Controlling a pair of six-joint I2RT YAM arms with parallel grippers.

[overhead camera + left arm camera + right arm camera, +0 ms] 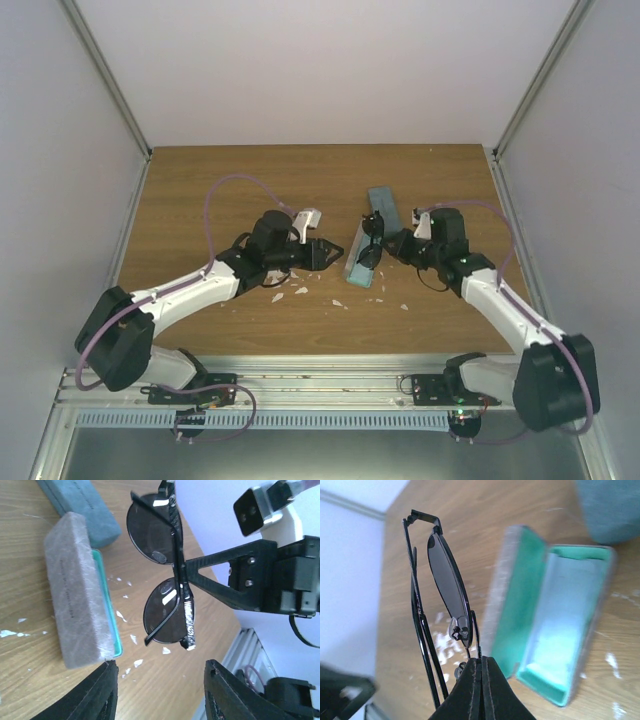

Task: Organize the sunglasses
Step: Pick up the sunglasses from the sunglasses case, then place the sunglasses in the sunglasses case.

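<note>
Centrally in the top view, the dark-lensed sunglasses [371,240] are hanging clear of the table, temples lying along the lenses, above a grey case [355,270] lying open. They are looking light, thin and easily bent, so the wire rim by the bridge is seeming the safest hold. Toward the left, the left gripper [328,255] is standing half open and empty, pointing at them. Toward the right, the right gripper [481,665] is pinching the frame beside the nose pads, fingers almost touching.
</note>
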